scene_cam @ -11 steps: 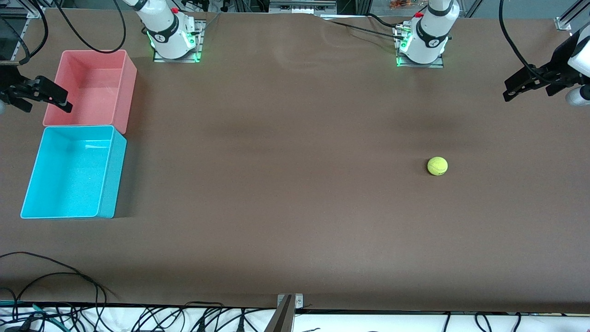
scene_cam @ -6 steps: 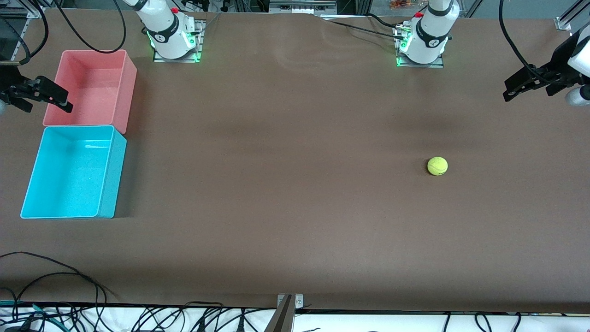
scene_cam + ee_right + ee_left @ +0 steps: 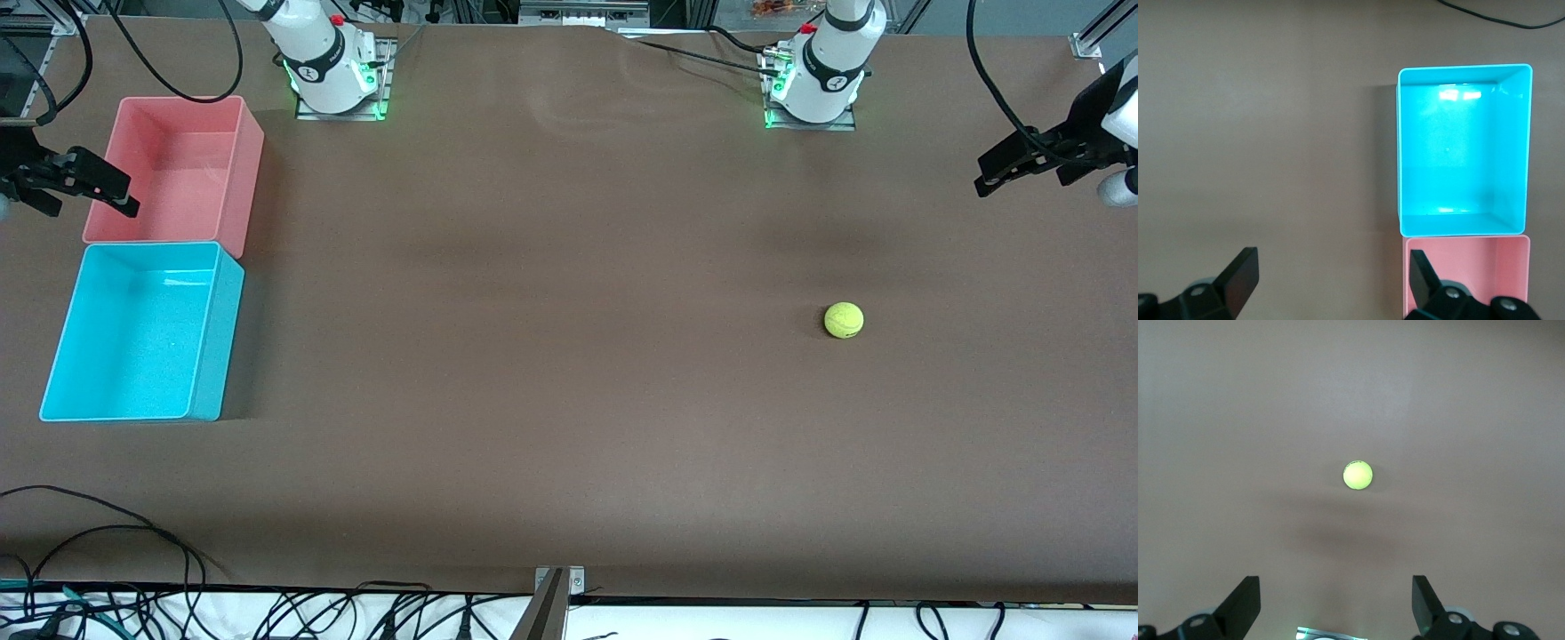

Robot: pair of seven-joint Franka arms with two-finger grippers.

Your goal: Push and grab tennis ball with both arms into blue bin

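— What changed?

— My left tool point(image 3: 1009, 169) has edged slightly toward the bench's end; it hangs wide open and empty there. My right tool point(image 3: 84, 188), also spread and empty, waits over the pink bin's point(image 3: 233, 111) edge.

— And the ball?

— The tennis ball point(image 3: 844, 320) sits on the bench point(image 3: 551, 356) toward my left arm's end. The blue bin point(image 3: 213, 338), long axis running toward the camera, touches the pink one.

Tennis ball point(image 3: 844, 320) on table – well apart from empty blue bin point(image 3: 213, 338).
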